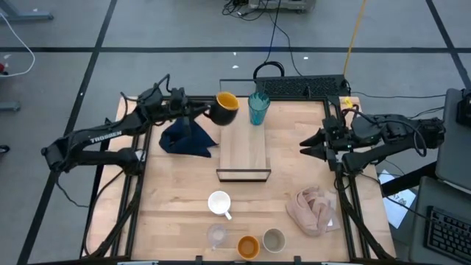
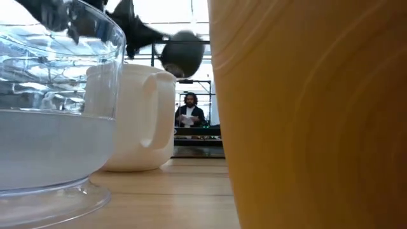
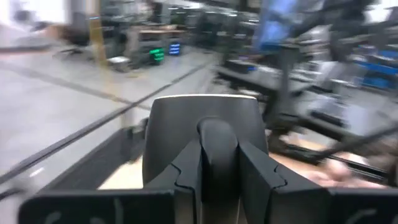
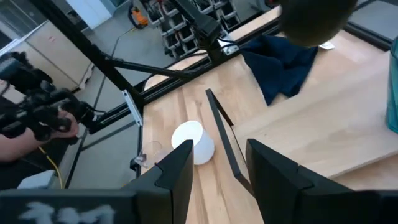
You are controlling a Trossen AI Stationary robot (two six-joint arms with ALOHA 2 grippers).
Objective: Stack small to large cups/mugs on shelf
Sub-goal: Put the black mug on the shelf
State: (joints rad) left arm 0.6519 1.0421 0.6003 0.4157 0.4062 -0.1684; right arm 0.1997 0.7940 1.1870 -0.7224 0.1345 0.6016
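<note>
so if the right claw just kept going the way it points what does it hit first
Probably the teal tumbler on the shelf. The right claw, open and empty, points across the table toward the shelf; its height is unclear, so it could pass over the bare board instead.

orange cup (image 2: 311, 114) cut off, clear glass (image 2: 54, 108) cropped, room blurred

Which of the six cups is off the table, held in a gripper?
The black mug with yellow-orange inside, held by the left gripper at the shelf's far end.
</note>
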